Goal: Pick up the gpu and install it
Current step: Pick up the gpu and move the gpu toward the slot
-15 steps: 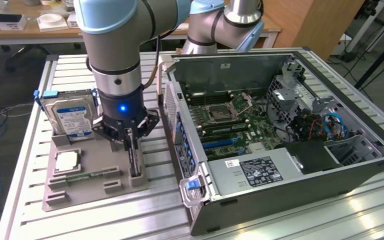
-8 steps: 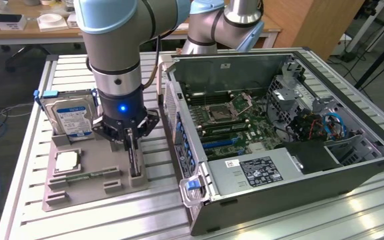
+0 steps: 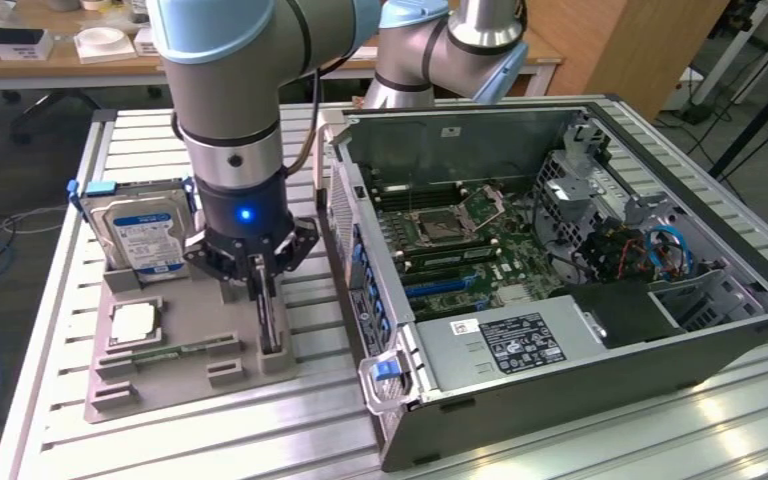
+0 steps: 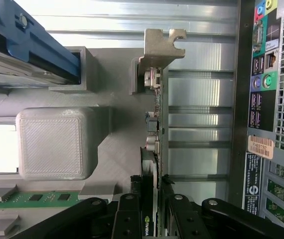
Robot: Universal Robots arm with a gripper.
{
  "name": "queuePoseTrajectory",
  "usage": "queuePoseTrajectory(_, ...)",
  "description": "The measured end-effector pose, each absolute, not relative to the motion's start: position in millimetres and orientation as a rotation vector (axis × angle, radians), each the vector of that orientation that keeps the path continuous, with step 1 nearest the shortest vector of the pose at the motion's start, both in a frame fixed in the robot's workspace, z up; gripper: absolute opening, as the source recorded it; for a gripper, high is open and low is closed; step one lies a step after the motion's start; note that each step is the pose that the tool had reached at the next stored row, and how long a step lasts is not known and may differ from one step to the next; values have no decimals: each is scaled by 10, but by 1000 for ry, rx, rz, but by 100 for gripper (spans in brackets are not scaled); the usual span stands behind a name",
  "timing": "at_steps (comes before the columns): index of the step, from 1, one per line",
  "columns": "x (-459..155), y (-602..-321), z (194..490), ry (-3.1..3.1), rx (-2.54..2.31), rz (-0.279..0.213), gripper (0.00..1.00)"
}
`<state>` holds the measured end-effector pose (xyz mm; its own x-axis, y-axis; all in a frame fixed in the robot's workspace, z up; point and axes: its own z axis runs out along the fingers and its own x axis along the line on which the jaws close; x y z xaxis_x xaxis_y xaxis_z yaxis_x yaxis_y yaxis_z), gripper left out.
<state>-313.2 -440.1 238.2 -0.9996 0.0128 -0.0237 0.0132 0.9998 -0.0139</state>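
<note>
- Looking at the exterior view first, I see the arm reaching straight down over the grey holder tray [image 3: 157, 397], which lies on the slatted table [image 3: 624, 445] at the exterior view's left.
- The gripper [image 3: 261, 285] sits low over the tray's right-hand slot, with its black fingers [image 3: 253, 272] down on either side of the gpu [image 3: 275, 330].
- The gpu stands on its long edge in that slot, running toward the tray's near end, just beside the open computer case [image 3: 598, 390].
- The hard drive [image 3: 144, 235] stands upright at the tray's far left. A processor chip [image 3: 135, 322] and a green memory stick [image 3: 177, 352] lie in front of it.
- Inside the case I can see the motherboard [image 3: 464, 240].
- In the wrist view, the gripper [image 4: 151, 221] is clamped on the gpu [image 4: 149, 174], with one finger against each face of the thin black card.
- The card's silver bracket [image 4: 158, 47] is at the end away from the fingers, close against a grey post of the holder tray [image 4: 107, 159].
- From what I can see, the card is seated in the tray.
- The memory stick [image 4: 32, 198] lies in its groove on one side of the card, and the case's rear port panel [image 4: 261, 99] is on the other side, across bare table slats [image 4: 197, 124].
</note>
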Motion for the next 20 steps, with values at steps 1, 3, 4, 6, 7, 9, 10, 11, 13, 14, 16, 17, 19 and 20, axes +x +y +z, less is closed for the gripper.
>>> queuePoseTrajectory(1, -3132, -4401, 2395, 3118, 20, -22, 26)
queuePoseTrajectory(3, -3132, -4401, 2427, 3118, 20, -22, 26)
queuePoseTrajectory(4, -3132, -4401, 2444, 3118, 20, -22, 26)
queuePoseTrajectory(6, -3132, -4401, 2481, 3118, 20, -22, 26)
queuePoseTrajectory(7, -3132, -4401, 2501, 3118, 20, -22, 26)
queuePoseTrajectory(9, -3132, -4401, 2537, 3118, 20, -22, 26)
queuePoseTrajectory(10, -3132, -4401, 2555, 3118, 20, -22, 26)
queuePoseTrajectory(11, -3132, -4401, 2571, 3118, 20, -22, 26)
queuePoseTrajectory(13, -3132, -4401, 2604, 3118, 20, -22, 26)
queuePoseTrajectory(14, -3132, -4401, 2620, 3118, 20, -22, 26)
queuePoseTrajectory(16, -3132, -4401, 2654, 3118, 20, -22, 26)
queuePoseTrajectory(17, -3132, -4401, 2672, 3118, 20, -22, 26)
queuePoseTrajectory(19, -3132, -4401, 2705, 3118, 20, -22, 26)
queuePoseTrajectory(20, -3132, -4401, 2736, 3118, 20, -22, 26)
